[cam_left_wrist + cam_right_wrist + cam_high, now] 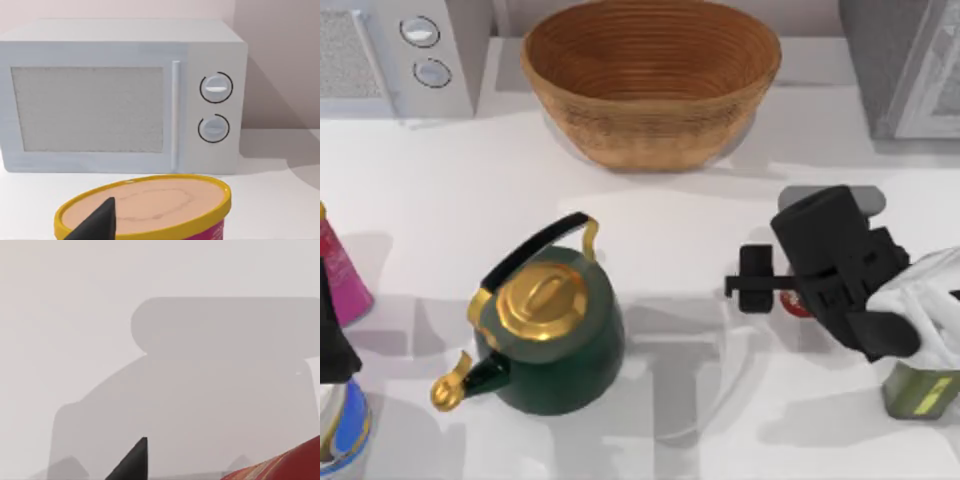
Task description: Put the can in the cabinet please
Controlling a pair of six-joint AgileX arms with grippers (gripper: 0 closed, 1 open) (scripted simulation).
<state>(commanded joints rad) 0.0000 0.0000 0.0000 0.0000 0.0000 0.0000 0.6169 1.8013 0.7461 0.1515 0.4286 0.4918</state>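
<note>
Can (794, 304) sits on the table (700, 200) at the top view's right, largely hidden under the right gripper (756, 279); a red edge shows between its fingers. Largest items: basket (650, 75) at the back, green kettle (555, 325) left of centre. Right gripper is just over the can, finger spacing and contact cannot be told; left gripper (97, 222) is parked at the left edge.

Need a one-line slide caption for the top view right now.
Right hand poised over the red can at the table's right, between green kettle and olive bottle.
</note>
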